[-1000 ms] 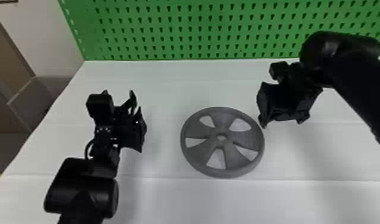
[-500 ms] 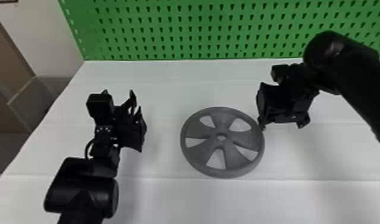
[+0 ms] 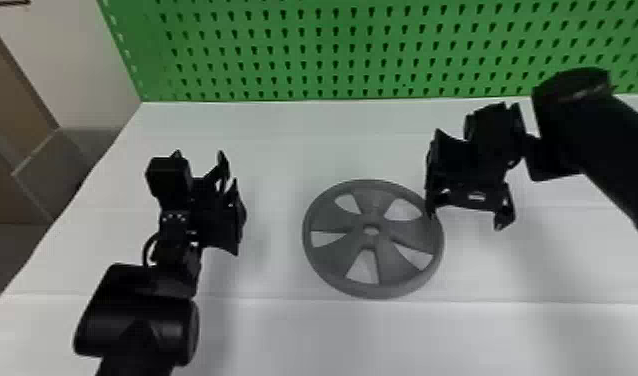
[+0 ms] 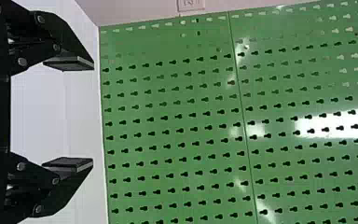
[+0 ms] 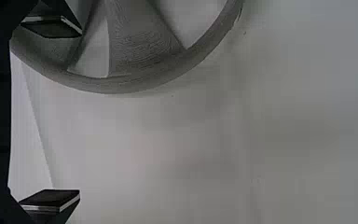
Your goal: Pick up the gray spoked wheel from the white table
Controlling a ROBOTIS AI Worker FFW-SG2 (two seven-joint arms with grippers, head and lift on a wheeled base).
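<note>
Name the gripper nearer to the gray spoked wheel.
Right. In the head view, the right gripper overlaps the right rim of the wheel; the left gripper is farther off, to its left.

Left arm (image 3: 138, 322): in from the head view's bottom edge, reaching forward; bulky rounded segment behind the wrist.
Left wrist (image 3: 175, 245): narrower, thin cable looped on its outer side.
Left gripper (image 3: 200, 155): pointing forward; jaws well apart, pads facing each other in left wrist view.
Right arm (image 3: 613, 145): in from the right edge, slanting inward.
Right wrist (image 3: 545, 155): beyond the thick rounded joint.
Right gripper (image 3: 466, 220): tips toward the head view's bottom; jaws spread wide.
Spacing: grippers well apart, observed from the room.
</note>
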